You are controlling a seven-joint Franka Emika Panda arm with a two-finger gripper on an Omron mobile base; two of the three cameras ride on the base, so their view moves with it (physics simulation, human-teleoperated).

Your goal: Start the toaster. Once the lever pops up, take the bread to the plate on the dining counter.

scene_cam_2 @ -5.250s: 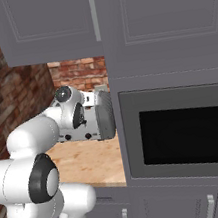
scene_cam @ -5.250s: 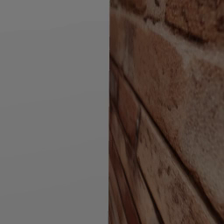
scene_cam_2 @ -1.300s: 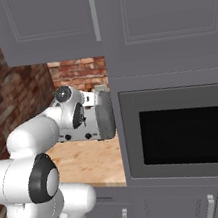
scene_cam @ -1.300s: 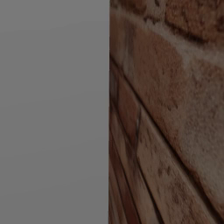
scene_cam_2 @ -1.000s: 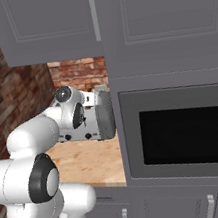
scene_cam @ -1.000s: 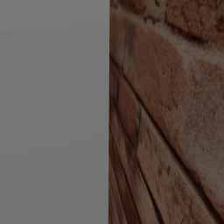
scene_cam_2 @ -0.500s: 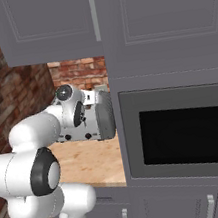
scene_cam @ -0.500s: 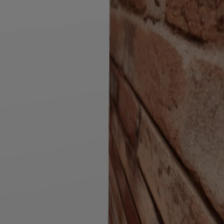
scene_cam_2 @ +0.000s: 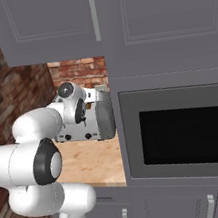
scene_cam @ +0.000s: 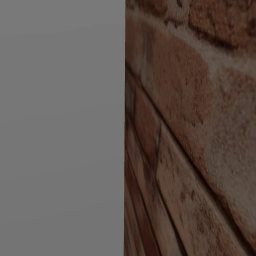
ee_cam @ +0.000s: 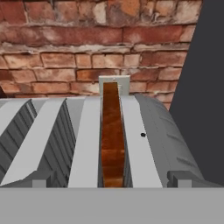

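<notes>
The tan-brown bread slice with a darker crust edge [ee_cam: 112, 135] was seen edge-on in the hand view, seated in a slot of the grey metal toaster [ee_cam: 148, 135]. Its long axis ran from 6 o'clock to 12 o'clock in that view, away from the camera towards the red-brown brick wall [ee_cam: 87, 48], and its narrow upper edge faced the camera. The slice stood upright between the two pale grey slot walls, and its far end lay just before a small pale grey socket plate on the brick wall behind the toaster. A second slot, with slanting grey ribs, lay at 9 o'clock of the bread. At 3 o'clock of the toaster a dark grey cabinet side [ee_cam: 205, 87] was seen.

In the right base view the white arm was reached towards 12 o'clock over the light wood countertop [scene_cam_2: 95, 164], and its hand was held at the top of the toaster [scene_cam_2: 100, 120], which stood on the countertop in the recess beneath the grey upper cabinets [scene_cam_2: 49, 20]. The toaster was set just beside the tall grey cabinet holding the built-in oven with a dark glass door [scene_cam_2: 192, 137], at 9 o'clock of it. The fingers were seen at the bottom of the hand view, spread wide apart.

In the left base view a flat grey surface [scene_cam: 60, 125] was seen at 9 o'clock, and brick wall at close range at 3 o'clock.
</notes>
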